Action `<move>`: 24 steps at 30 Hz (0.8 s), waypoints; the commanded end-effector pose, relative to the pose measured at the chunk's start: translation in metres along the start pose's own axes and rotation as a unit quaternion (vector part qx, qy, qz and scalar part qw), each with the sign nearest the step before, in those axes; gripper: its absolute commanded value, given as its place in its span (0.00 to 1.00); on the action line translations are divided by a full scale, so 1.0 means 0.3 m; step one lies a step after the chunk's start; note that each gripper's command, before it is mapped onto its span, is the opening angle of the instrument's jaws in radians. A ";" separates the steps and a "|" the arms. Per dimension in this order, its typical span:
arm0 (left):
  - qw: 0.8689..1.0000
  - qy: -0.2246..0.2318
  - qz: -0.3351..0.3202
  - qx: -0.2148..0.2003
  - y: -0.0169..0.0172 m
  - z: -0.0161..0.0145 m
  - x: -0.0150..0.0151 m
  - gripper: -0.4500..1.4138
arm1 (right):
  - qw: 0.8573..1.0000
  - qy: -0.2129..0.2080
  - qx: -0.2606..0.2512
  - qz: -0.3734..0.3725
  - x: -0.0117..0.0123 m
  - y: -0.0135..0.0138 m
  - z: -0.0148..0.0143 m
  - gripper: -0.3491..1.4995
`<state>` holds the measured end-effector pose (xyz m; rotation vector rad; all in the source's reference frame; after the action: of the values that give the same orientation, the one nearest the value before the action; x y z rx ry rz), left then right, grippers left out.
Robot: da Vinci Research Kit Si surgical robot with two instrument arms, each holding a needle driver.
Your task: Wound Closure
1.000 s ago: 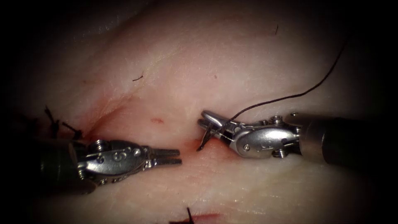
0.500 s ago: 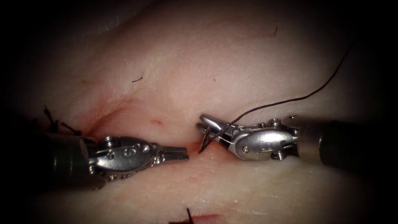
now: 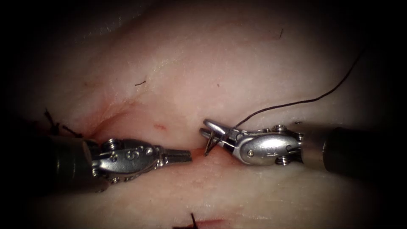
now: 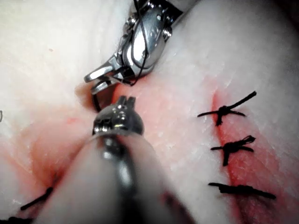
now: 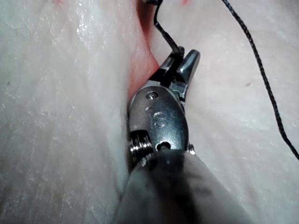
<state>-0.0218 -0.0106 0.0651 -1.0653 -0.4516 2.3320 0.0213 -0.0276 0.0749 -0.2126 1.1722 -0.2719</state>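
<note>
Since a second ago the left tool (image 3: pixel 186 156) has slid toward three o'clock along the cut (image 3: pixel 197 149), jaws together and holding nothing, its tip now just beside the needle (image 3: pixel 207 147). Over the same second the right tool (image 3: pixel 211 132) has eased lower, gripping the needle near its thread end. That needle stands steeply, long axis twelve to six, point down at the cut on its right lip; whether it has entered the tissue (image 3: pixel 237 68) I cannot tell. Thread (image 3: pixel 305 101) trails toward two o'clock. At least four tied stitches (image 4: pixel 227 112) look finished; this stretch remains open.
</note>
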 end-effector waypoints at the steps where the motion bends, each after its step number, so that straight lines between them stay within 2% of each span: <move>1: 1.000 0.000 0.001 0.000 0.000 0.003 0.000 0.23 | 1.000 0.001 0.003 0.001 -0.0018 -0.0021 0.0040 0.00; 10: 1.000 -0.003 0.000 0.000 0.000 0.003 0.000 0.23 | 1.000 0.001 0.023 0.002 -0.0008 -0.0039 0.0033 0.00; 16: 1.000 -0.008 0.000 -0.001 -0.001 0.004 0.000 0.23 | 0.998 -0.003 0.064 0.005 -0.0020 -0.0092 0.0033 0.00; 20: 1.000 -0.010 0.001 -0.001 -0.001 0.004 0.000 0.23 | 0.999 0.000 0.046 0.013 -0.0021 -0.0081 0.0029 0.00; 24: 1.000 -0.011 0.002 0.001 0.000 0.006 -0.001 0.23 | 1.000 0.008 0.004 0.025 0.0005 -0.0020 0.0006 0.00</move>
<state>-0.0226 -0.0109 0.0660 -1.0401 -0.4571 2.3502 0.0209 -0.0284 0.0748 -0.1760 1.1944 -0.2207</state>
